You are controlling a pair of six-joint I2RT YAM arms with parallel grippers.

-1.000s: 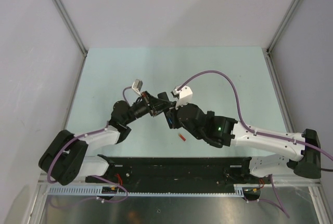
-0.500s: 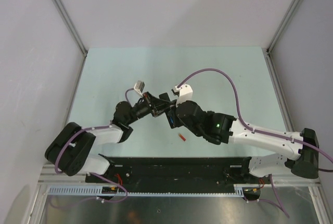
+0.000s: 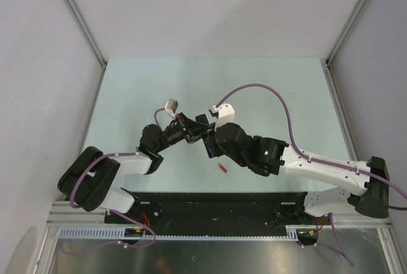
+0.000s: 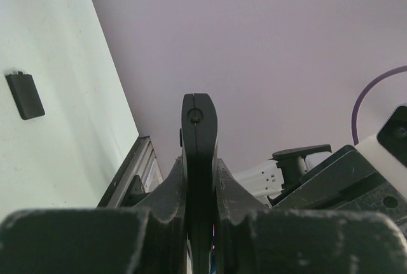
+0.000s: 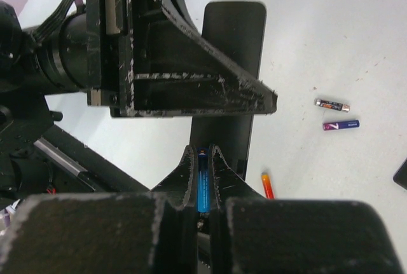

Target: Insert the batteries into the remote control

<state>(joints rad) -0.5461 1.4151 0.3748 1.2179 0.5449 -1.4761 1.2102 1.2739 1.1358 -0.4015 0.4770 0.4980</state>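
Two pincers meet high over the counter (image 5: 331, 26). The left pincer (image 4: 199, 182) is clamped on the remote control (image 5: 234, 32), and the right pincer (image 5: 202, 154) has closed narrow on the blue battery (image 5: 202, 188), held lengthwise and pointing at the remote's near end, just short of it. That little cylinder looks light, stiff and slick, so it's best pinched mid-body or it may squirt free. An orange battery (image 5: 268, 186) lies loose just beside.

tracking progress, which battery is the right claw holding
The bright blue battery, pinched in the right claw; the orange one and two darker ones lie loose on the table.
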